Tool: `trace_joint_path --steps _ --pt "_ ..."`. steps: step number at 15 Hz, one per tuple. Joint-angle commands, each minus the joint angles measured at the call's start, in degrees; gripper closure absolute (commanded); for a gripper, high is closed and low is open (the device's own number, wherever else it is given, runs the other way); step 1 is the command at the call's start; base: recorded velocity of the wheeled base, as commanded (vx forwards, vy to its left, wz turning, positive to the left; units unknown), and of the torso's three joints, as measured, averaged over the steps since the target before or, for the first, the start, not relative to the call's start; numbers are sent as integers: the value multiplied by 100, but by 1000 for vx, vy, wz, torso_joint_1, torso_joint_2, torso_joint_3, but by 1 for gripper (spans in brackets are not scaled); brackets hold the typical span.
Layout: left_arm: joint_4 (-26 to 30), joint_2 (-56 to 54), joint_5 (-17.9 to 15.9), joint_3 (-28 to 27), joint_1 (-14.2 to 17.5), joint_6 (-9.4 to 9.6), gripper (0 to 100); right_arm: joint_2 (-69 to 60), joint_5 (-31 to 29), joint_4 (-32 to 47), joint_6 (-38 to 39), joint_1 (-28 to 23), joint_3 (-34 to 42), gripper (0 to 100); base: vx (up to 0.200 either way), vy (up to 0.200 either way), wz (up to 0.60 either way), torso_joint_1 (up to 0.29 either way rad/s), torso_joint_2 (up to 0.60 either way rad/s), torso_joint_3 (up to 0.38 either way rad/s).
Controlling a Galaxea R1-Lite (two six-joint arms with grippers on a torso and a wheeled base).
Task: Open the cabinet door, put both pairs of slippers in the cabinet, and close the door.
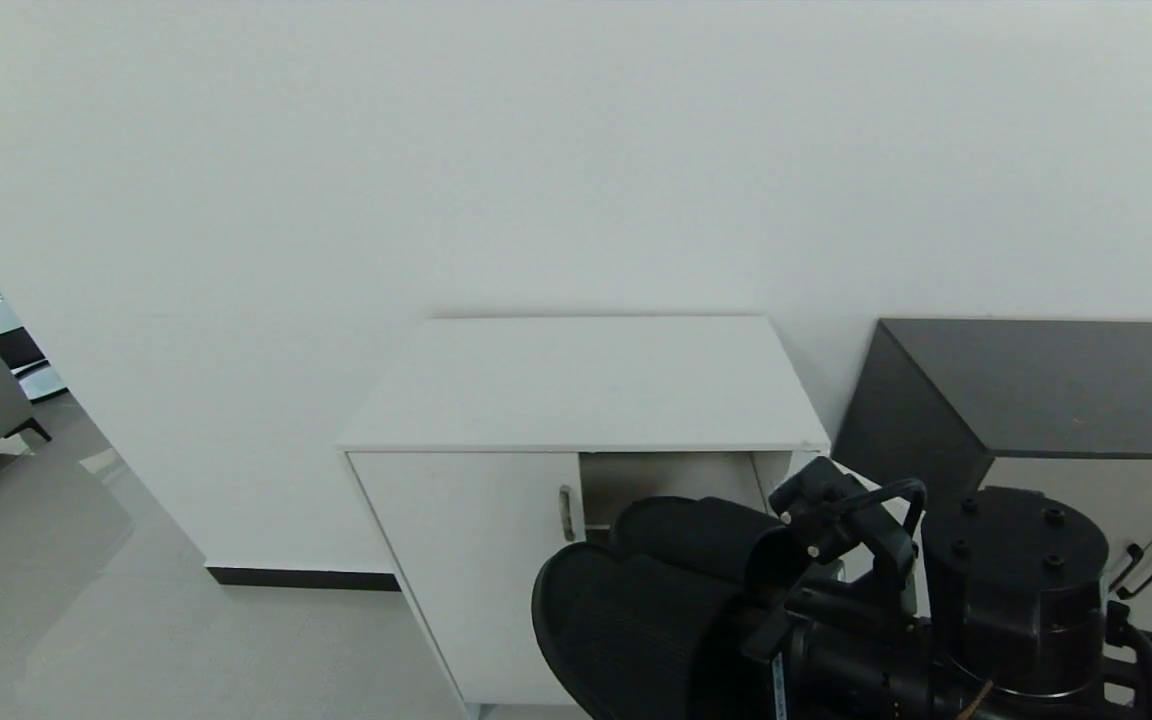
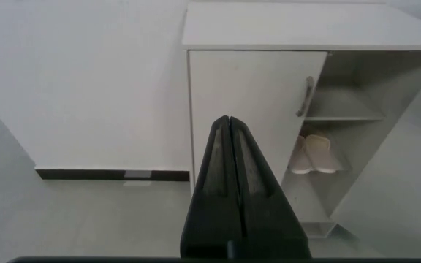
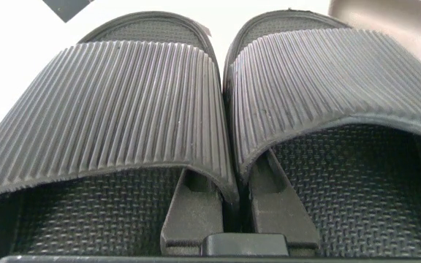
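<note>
A big round black metal cap [image 1: 1021, 560] sits on the robot's arm, with small screws [image 1: 1054, 517] on its top. Just left of the cap, a thin black cable [image 1: 901, 495] bends in a loop. The left gripper [image 2: 229, 124] has two long, black, pointed fingers [image 2: 216, 172].

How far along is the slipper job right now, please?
Done: the white cabinet stands open on its right side, with the pale slippers on a shelf inside. In hand: the right gripper holds the black slippers. Left: putting them in and shutting the cabinet.
</note>
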Motion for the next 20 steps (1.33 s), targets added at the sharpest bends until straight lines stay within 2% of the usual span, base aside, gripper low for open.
trace_joint_path --steps 1,12,14,20 --pt "1 -1 2 1 4 0 100 39 38 0 -2 6 41 100 0 0 0 0 0 0" --pt "1 -1 2 1 4 -26 100 83 56 -106 -98 41 129 100 0 0 0 0 0 0" --pt "1 -1 2 1 4 -26 100 74 64 -106 -89 68 147 100 0 0 -600 5 5 2" --pt "1 -1 2 1 -5 -26 100 83 82 -229 -133 77 252 100 0 0 0 0 0 0"
